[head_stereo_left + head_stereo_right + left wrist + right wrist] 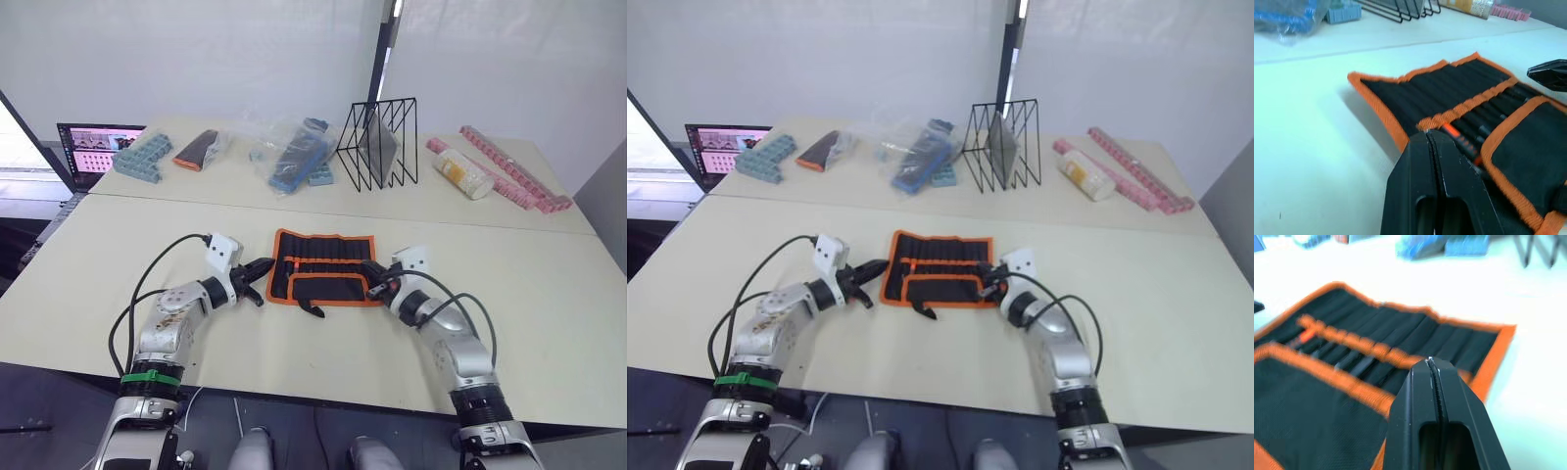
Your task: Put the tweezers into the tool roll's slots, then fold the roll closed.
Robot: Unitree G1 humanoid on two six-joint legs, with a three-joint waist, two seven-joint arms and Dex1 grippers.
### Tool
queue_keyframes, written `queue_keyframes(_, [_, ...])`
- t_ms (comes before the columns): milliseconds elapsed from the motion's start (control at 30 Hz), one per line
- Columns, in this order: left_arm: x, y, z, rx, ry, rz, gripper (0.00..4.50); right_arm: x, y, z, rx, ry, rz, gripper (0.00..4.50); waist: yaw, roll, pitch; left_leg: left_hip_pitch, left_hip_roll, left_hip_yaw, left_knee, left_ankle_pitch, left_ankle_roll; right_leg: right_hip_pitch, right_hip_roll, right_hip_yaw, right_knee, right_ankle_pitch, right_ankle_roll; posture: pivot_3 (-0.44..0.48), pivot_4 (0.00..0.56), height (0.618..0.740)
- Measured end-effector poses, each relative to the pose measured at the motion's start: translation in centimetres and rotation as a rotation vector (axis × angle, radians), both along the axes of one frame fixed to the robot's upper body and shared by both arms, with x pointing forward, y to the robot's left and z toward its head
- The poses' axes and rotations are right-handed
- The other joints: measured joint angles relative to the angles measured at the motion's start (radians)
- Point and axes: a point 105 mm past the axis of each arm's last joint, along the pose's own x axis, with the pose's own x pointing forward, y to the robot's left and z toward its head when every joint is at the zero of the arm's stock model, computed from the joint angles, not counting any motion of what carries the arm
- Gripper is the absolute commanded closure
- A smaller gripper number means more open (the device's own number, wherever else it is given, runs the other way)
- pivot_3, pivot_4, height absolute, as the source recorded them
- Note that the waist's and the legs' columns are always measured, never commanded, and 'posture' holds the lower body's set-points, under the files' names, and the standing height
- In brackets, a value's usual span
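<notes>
Tool roll [323, 266] lies open on worktop [549, 294]. Left gripper [261, 271] at roll's left edge, right gripper [373, 275] at its right edge; both pressed closed, empty.

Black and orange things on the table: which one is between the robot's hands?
The tool roll, the flat open mat. The other, a small wedge-shaped pouch, lies far back near the laptop.
</notes>
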Motion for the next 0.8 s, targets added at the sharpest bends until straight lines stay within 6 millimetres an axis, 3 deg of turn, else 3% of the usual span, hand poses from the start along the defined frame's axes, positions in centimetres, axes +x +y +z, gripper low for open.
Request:
queue_keyframes(133, [-0.4, 0.0, 0.7, 0.046, -0.002, -0.043, 4.5, -0.7, -0.2, 1.0, -0.025, 0.005, 0.05, 4.48, -0.002, 0.0, 0.0, 0.0, 0.0, 0.0, -0.001, 0.0, 0.0, -0.001, 0.0, 0.0, -0.001, 0.0, 0.0, 0.0, 0.15, 0.734])
queue_keyframes(233, [-0.7, 0.7, 1.0, 0.099, 0.018, -0.064, 4.5, -2.1, -1.0, 0.3, -0.094, 0.055, 0.078, 4.48, -0.001, 0.0, 0.0, -0.001, 0.0, 0.0, -0.002, 0.0, 0.0, -0.001, 0.0, 0.0, -0.003, 0.0, 0.0, 0.0, 0.15, 0.733])
queue_keyframes(267, [-0.8, 1.0, 1.1, 0.116, 0.028, -0.071, 4.5, -2.4, -1.2, -0.1, -0.107, 0.08, 0.084, 4.48, 0.001, 0.0, 0.0, 0.0, 0.004, 0.007, -0.001, 0.0, 0.0, -0.011, 0.0, 0.004, -0.002, 0.0, 0.0, 0.0, 0.15, 0.731])
queue_keyframes(333, [-1.2, 1.7, 1.3, 0.151, 0.054, -0.088, 4.5, -3.2, -1.2, -0.2, -0.104, 0.112, 0.112, 4.48, 0.022, -0.007, 0.0, 0.001, 0.021, 0.051, -0.005, -0.003, -0.003, -0.035, 0.004, 0.031, 0.006, 0.004, -0.005, 0.0, 0.15, 0.729])
queue_keyframes(467, [-2.5, 0.4, 1.9, 0.162, 0.085, -0.204, 4.5, -4.7, -2.4, -1.0, -0.117, 0.172, 0.116, 4.48, 0.03, -0.013, 0.0, 0.002, 0.046, 0.112, -0.004, -0.012, -0.003, -0.072, 0.026, 0.091, 0.01, 0.017, -0.006, 0.0, 0.15, 0.726])
queue_keyframes(567, [-3.3, -1.4, 3.0, 0.167, 0.062, -0.301, 4.5, -5.7, -4.1, -1.6, -0.105, 0.208, 0.077, 4.48, 0.013, -0.013, -0.001, -0.001, 0.044, 0.1, 0.002, -0.015, 0.001, -0.062, 0.031, 0.09, 0.003, 0.018, -0.002, 0.0, 0.15, 0.726])
queue_keyframes(800, [-4.3, -3.5, 4.0, 0.194, 0.038, -0.427, 4.5, -7.1, -4.3, -1.2, -0.045, 0.234, 0.065, 4.48, 0.013, -0.013, -0.001, -0.01, 0.044, 0.089, 0.014, -0.017, 0.004, -0.06, 0.032, 0.081, 0.005, 0.018, -0.001, 0.0, 0.15, 0.726])
